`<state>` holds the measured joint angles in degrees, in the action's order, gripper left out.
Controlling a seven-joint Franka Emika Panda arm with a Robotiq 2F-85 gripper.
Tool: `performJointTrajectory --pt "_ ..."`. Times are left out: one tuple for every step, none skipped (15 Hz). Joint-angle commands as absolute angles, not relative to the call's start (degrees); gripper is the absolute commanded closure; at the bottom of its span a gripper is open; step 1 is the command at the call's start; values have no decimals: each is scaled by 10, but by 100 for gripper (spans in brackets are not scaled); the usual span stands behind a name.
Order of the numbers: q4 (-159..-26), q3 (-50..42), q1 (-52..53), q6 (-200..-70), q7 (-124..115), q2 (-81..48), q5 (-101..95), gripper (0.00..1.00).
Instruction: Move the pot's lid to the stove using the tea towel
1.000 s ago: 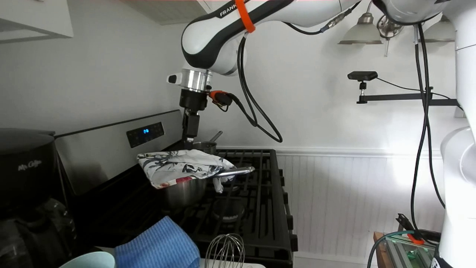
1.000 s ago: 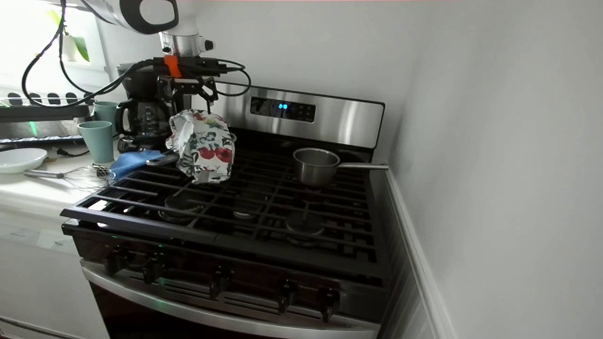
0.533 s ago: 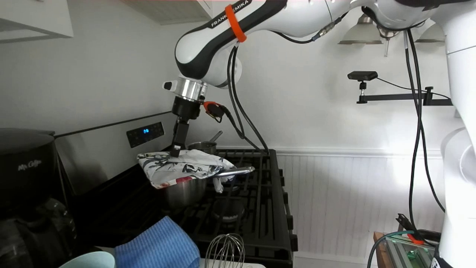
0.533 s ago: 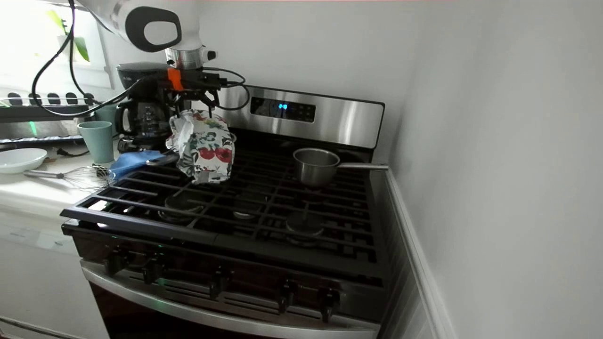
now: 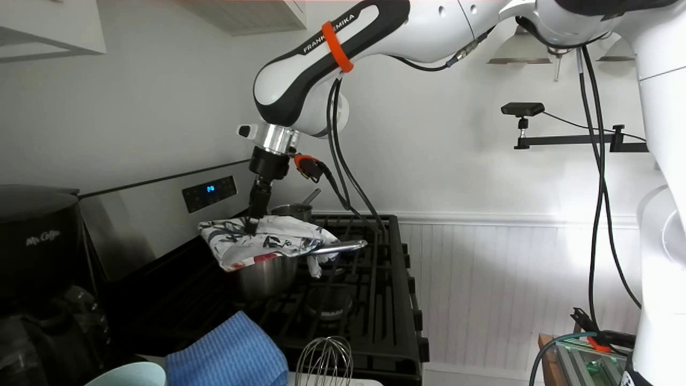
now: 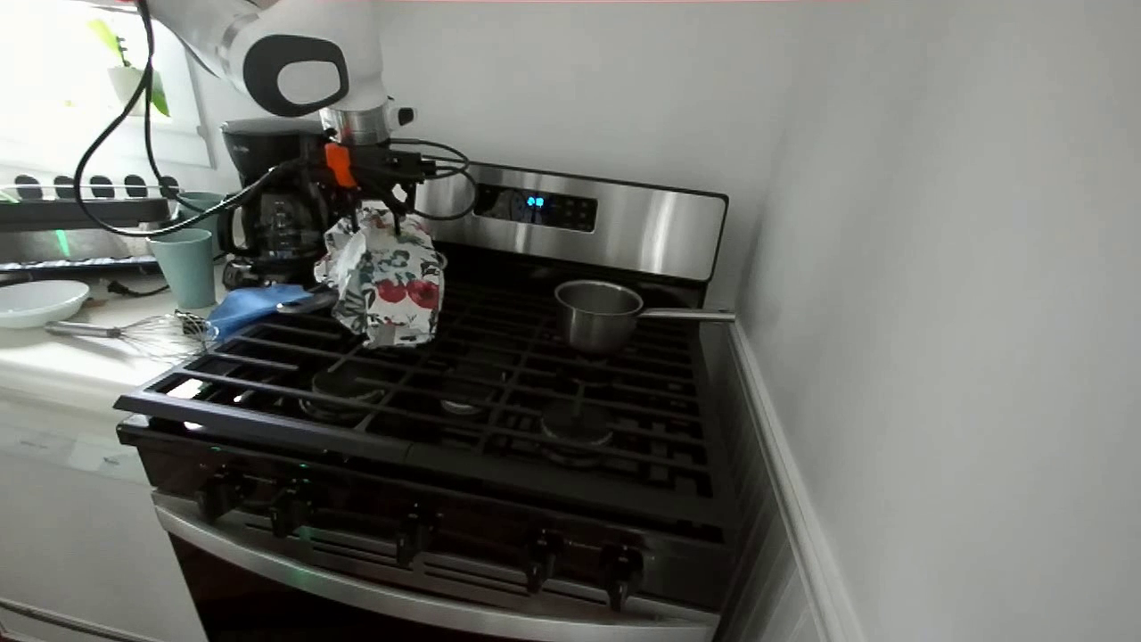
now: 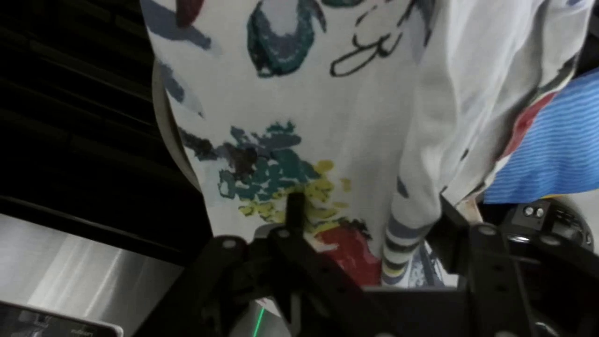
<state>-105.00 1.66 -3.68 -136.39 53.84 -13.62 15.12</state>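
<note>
In an exterior view, farthest left of the claw (image 6: 375, 226) sits a shallow white bowl (image 6: 40, 305), a steel wire whisk (image 6: 111, 332) beside it on the pale counter (image 6: 80, 366). Closer in stands a pale green tapered cup (image 6: 184, 276), then a bright blue cloth (image 6: 251, 308) lying bunched and a boxy black coffee maker (image 6: 258, 147). A steel handle (image 6: 307, 303) pokes out below and left of the claw from under a thin white tea towel (image 6: 397, 276) with red, teal and grey print, draped over the shiny steel pot (image 5: 268, 281) directly beneath the claw. The claw points down at the towel, its dark fingers (image 7: 295, 210) standing apart with cloth showing between them. Past the towel's edge runs a curved metal rim (image 7: 169, 133); whether it is the lid's or the pot's I cannot tell, the cloth hiding the rest. The black gas stove (image 6: 472, 517) with dark iron grates (image 6: 570, 486) spreads below the claw and to its right, and on those grates, well apart from the claw, a slim steel saucepan (image 6: 597, 321) stands upright, its long handle (image 6: 686, 314) pointing farther right
</note>
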Motion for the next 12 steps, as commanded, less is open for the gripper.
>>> performJointTrajectory --pt "-1060 30 -51 -1376 559 -137 166 66" --pt "-1061 29 -51 -1377 558 -137 163 72" --pt "-1062 28 -52 -1380 555 -136 160 30" --pt "-1063 28 -53 -1375 555 -136 160 34" --pt "-1065 28 -52 -1374 552 -136 157 33" --pt "-1069 29 -51 -1371 550 -135 156 27" --pt "-1071 30 -51 -1368 551 -135 157 21" --pt "-1075 31 -51 -1367 549 -134 155 13" --pt "-1077 31 -51 -1366 549 -135 155 7" --pt "-1078 31 -51 -1365 549 -135 154 50" --pt "-1077 31 -51 -1363 549 -135 153 46" --pt "-1076 31 -52 -1363 549 -134 154 47"
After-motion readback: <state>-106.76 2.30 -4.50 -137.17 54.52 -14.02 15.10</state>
